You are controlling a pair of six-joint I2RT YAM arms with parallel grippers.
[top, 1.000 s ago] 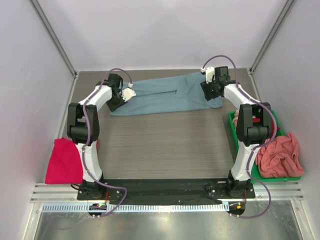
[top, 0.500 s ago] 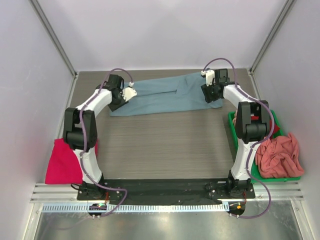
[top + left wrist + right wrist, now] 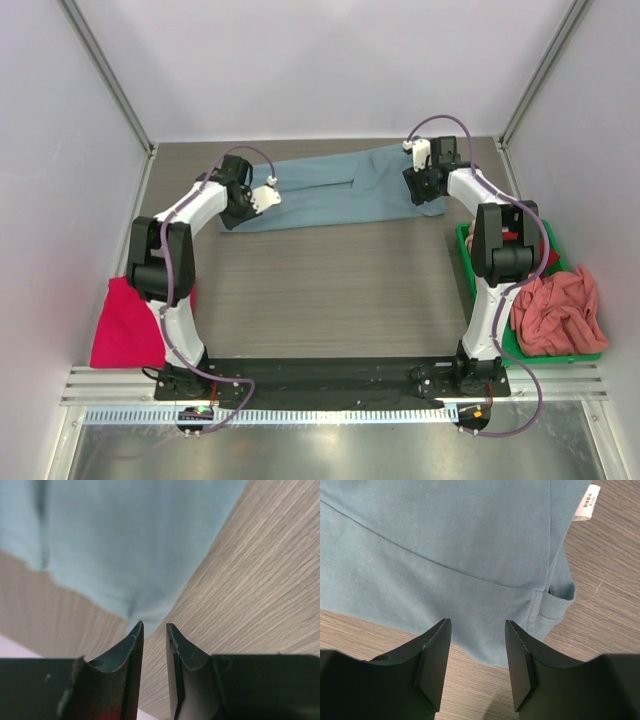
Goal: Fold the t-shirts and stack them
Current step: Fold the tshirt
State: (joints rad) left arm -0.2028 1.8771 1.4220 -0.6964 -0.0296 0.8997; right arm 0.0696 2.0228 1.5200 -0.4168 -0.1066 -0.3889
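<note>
The grey-blue t-shirt lies folded into a long strip across the far part of the table. My left gripper is at its near left corner. In the left wrist view the jaws stand a narrow gap apart with nothing between them, just short of the shirt's corner. My right gripper is open and empty over the shirt's near right edge. A white label shows there. A magenta-pink shirt lies folded at the left. A salmon-pink shirt hangs out of the bin.
A green plastic bin stands at the right beside the right arm, with a bit of red cloth inside. Bare wood-grain table lies between the arms. Walls close in on the left, right and back.
My left wrist has moved a little nearer and to the right at the shirt's left end. My right wrist has shifted slightly along the shirt's right end.
</note>
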